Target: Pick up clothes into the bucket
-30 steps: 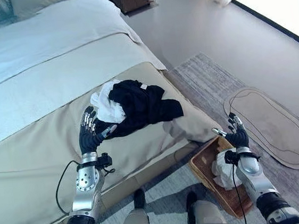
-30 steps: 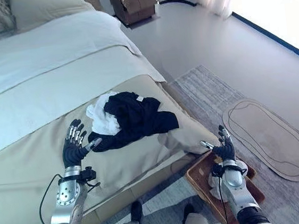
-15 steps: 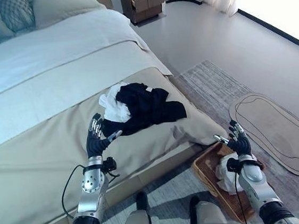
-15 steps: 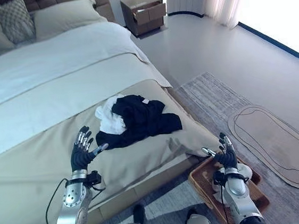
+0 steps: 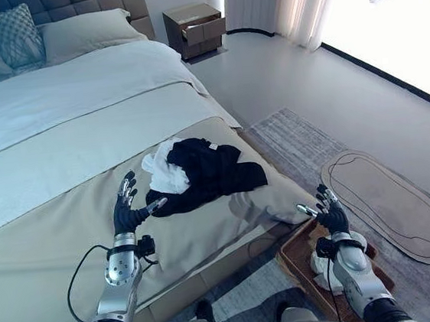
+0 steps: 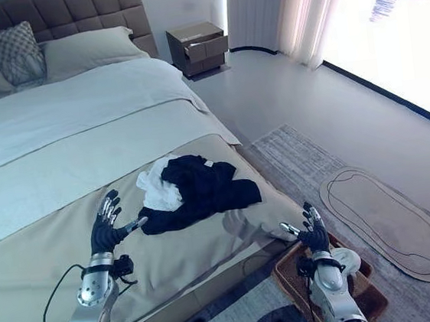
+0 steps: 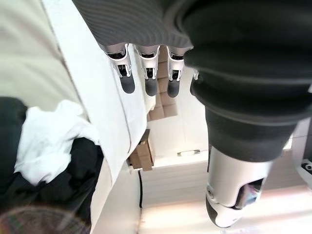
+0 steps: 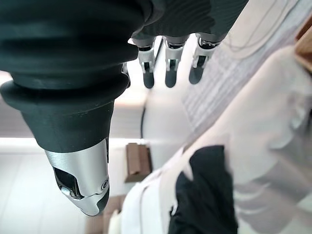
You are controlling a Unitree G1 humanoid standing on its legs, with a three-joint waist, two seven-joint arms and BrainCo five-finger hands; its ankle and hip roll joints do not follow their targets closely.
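A heap of clothes (image 5: 201, 170), black cloth bunched with a white piece at its far-left side, lies on the beige blanket (image 5: 47, 248) close to the foot corner of the bed (image 5: 78, 106). The left hand (image 5: 126, 210) is raised over the blanket just beside the heap's left edge, fingers spread and straight, thumb pointing toward the dark cloth without touching it; it holds nothing. The right hand (image 5: 330, 216) is well apart from the heap, off the bed's corner, held up over the basket (image 5: 296, 256) with its fingers straight and spread, empty too. The basket, brown and woven, stands on the floor just beside the bed's corner, with a white garment (image 5: 322, 261) lying in it.

Under the basket runs a grey striped rug (image 5: 297, 133), and on that, to the right, an oval mat (image 5: 384, 193). Further up the bed a pale sheet covers the mattress, with pillows (image 5: 40, 37) at a tufted headboard (image 6: 53, 9). A nightstand (image 5: 195, 28) stands beyond, near long curtains (image 5: 275, 5) and a bright window.
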